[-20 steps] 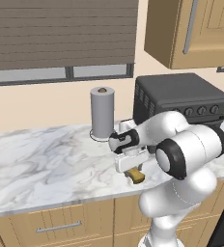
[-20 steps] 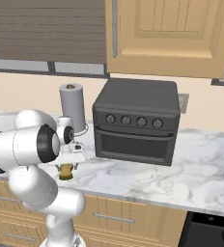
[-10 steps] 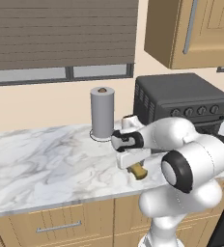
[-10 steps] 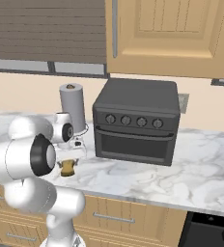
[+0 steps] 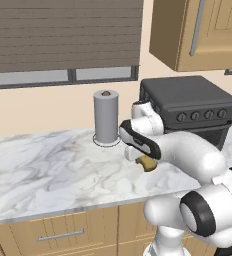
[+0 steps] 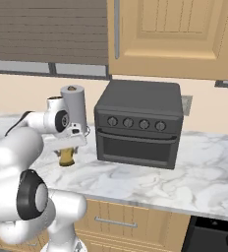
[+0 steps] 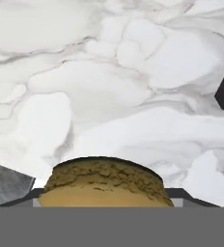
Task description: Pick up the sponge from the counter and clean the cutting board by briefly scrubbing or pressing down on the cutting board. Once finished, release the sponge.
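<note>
- The surface (image 5: 48, 165) runs across the middle of the left base view.
- The paper towel roll (image 5: 106, 117) stands on it at centre, left of the toaster oven (image 5: 188, 107).
- The sponge (image 5: 148, 162) sits in the pincer (image 5: 144, 159) over the surface, below the roll and before the oven.
- Cabinets (image 6: 175, 37) fill the upper right of the right base view.

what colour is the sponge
Mustard yellow with a brownish top, clearest in the hand view: sponge.

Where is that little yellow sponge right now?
The sponge hangs in the pincer just above the marble counter, in front of the paper towel roll and the toaster oven.
</note>
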Tool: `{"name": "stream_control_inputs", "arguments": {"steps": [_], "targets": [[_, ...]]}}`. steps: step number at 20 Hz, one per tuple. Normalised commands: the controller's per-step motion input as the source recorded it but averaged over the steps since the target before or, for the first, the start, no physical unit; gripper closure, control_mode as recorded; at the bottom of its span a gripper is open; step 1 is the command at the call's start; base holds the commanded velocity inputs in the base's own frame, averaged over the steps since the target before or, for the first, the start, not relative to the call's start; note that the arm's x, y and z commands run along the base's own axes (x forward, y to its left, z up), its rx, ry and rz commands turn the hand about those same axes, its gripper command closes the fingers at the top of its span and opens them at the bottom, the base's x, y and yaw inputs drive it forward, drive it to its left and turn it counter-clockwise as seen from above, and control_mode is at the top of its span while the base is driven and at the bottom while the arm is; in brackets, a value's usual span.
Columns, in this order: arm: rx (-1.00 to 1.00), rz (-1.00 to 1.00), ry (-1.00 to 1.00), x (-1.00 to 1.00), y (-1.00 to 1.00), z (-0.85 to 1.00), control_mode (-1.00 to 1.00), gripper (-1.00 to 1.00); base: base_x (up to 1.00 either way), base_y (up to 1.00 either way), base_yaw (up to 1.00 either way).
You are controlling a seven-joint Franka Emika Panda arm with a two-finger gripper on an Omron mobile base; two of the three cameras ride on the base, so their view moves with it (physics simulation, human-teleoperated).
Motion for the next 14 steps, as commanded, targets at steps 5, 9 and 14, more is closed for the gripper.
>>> {"name": "stream_control_inputs", "arguments": {"steps": [5, 9, 14], "targets": [[0.00, 0.00, -0.10, -0.17, -0.09, 0.69, 1.00, 1.00, -0.11, -0.06, 0.00], [0.00, 0.00, 0.00, 0.00, 0.00, 0.00, 1.00, 1.00, -0.56, -0.55, -0.06], [0.00, 0.00, 0.00, 0.00, 0.00, 0.00, 1.00, 1.00, -0.21, -0.90, -0.10]]}}
